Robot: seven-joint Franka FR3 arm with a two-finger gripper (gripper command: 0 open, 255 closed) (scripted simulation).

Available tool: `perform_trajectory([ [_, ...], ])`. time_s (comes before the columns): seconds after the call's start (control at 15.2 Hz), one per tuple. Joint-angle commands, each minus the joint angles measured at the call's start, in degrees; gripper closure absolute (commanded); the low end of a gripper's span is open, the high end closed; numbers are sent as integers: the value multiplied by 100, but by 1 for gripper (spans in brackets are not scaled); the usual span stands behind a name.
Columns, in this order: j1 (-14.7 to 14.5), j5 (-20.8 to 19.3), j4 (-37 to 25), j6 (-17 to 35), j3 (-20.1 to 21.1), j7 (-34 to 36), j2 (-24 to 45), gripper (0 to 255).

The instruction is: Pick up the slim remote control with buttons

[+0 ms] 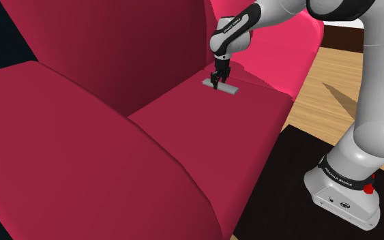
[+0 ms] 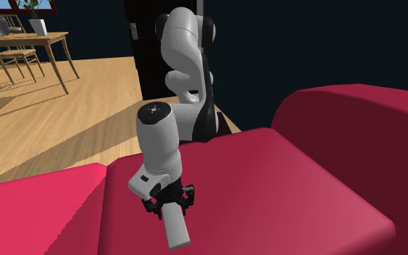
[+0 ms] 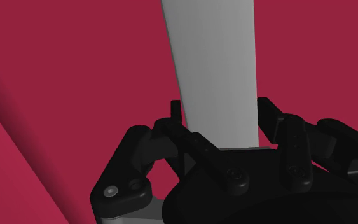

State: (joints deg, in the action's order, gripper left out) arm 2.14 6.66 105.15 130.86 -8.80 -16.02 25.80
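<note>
A slim plain grey remote control (image 1: 226, 88) lies flat on the red sofa seat cushion (image 1: 204, 133), near the backrest. No buttons are drawn on it. My black gripper (image 1: 215, 82) points straight down onto the middle of it. In the second exterior view the remote (image 2: 175, 230) sticks out from under the gripper (image 2: 169, 207) toward the camera. In the wrist view the grey remote (image 3: 215, 70) runs away from the hand, and the gripper (image 3: 220, 116) has a finger (image 3: 177, 116) against each long side, shut on it. The remote still rests on the cushion.
The red backrest (image 1: 115, 48) rises just behind the remote, and a brighter red part of the seat lies beside it. An armrest fills the shoulder view's left. My base (image 1: 340, 194) stands on a black stand beside the sofa. A wooden table (image 2: 28, 40) stands far off.
</note>
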Motion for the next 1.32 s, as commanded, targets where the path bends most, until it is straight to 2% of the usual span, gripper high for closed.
perform_trajectory([
  [0.0, 1, 3, 9, 1, 0, 5, 11, 255],
  [1.25, -40, -144, -387, -965, -69, 115, -569, 255],
])
